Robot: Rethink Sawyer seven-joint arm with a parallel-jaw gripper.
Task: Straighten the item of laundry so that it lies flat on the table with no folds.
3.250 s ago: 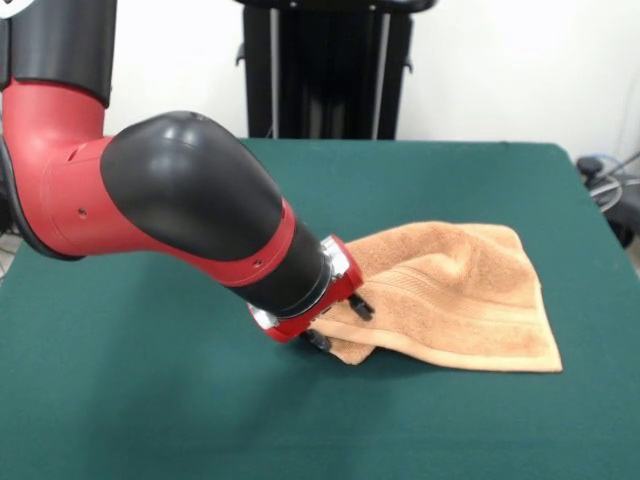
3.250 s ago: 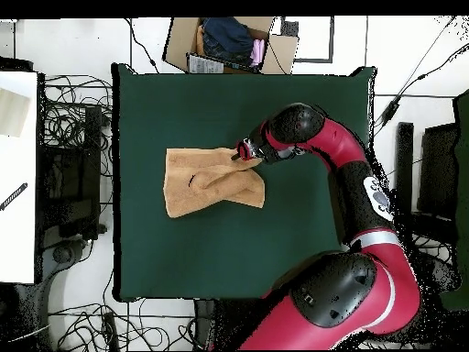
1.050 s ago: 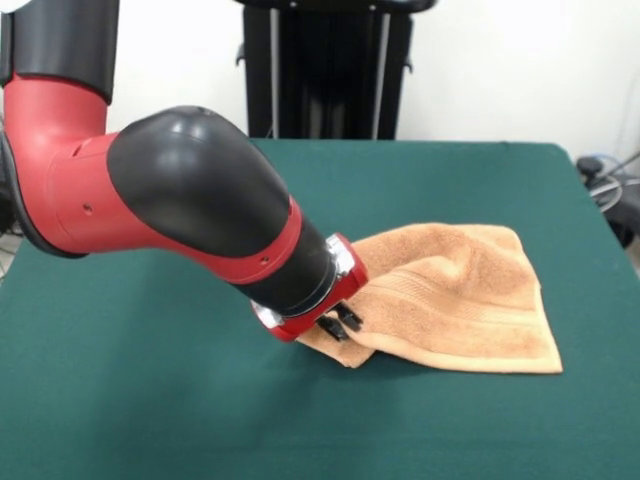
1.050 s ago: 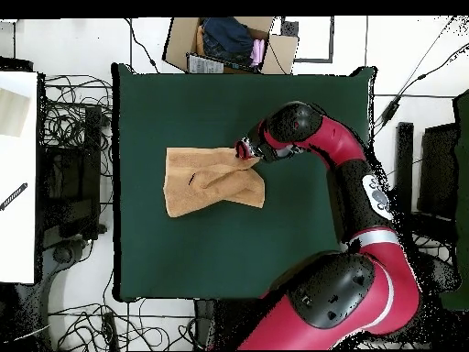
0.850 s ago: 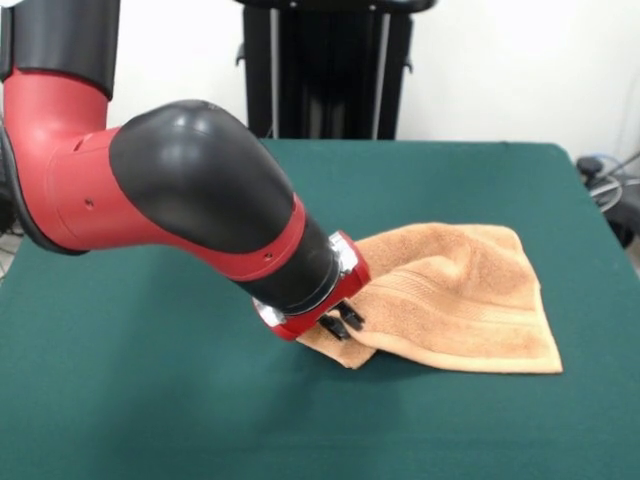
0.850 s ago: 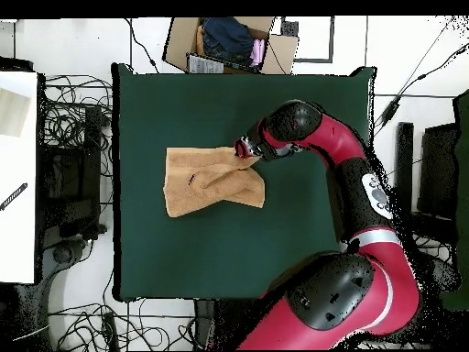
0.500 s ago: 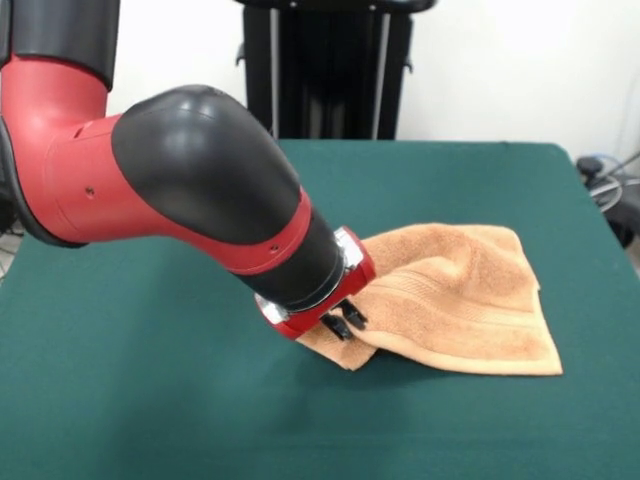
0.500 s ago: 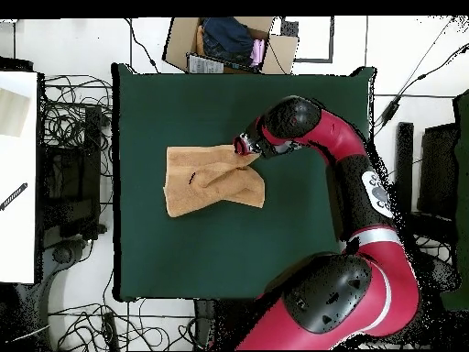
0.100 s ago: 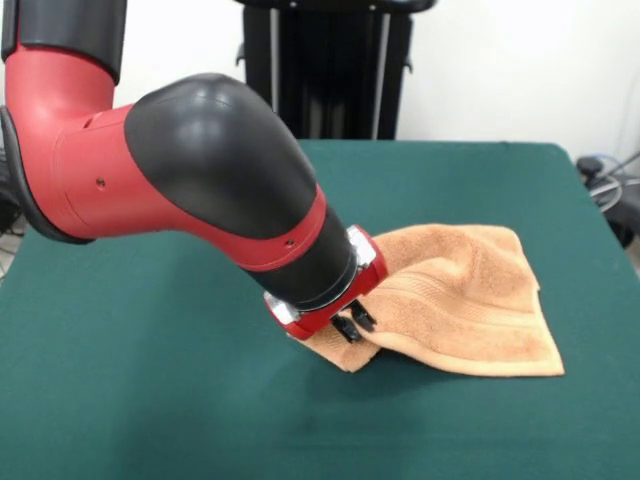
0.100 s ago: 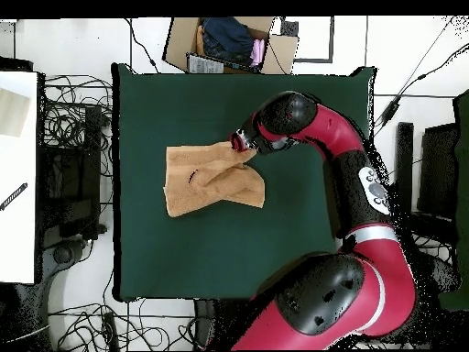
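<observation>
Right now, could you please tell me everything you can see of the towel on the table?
The towel is light orange-tan terry with ribbed bands across it. It lies on the green table, not yet flat: it is folded over itself, with creases visible from overhead and an uneven outline. Its corner nearest the arm is lifted slightly off the cloth where the tool meets it; the tool is shut on it. Nothing else touches it.

Front camera: I look low across the tabletop (image 9: 150, 400), close. Overhead camera: I look straight down, higher. Both share tabletop, towel (image 9: 460, 300), arm (image 10: 343, 165).
</observation>
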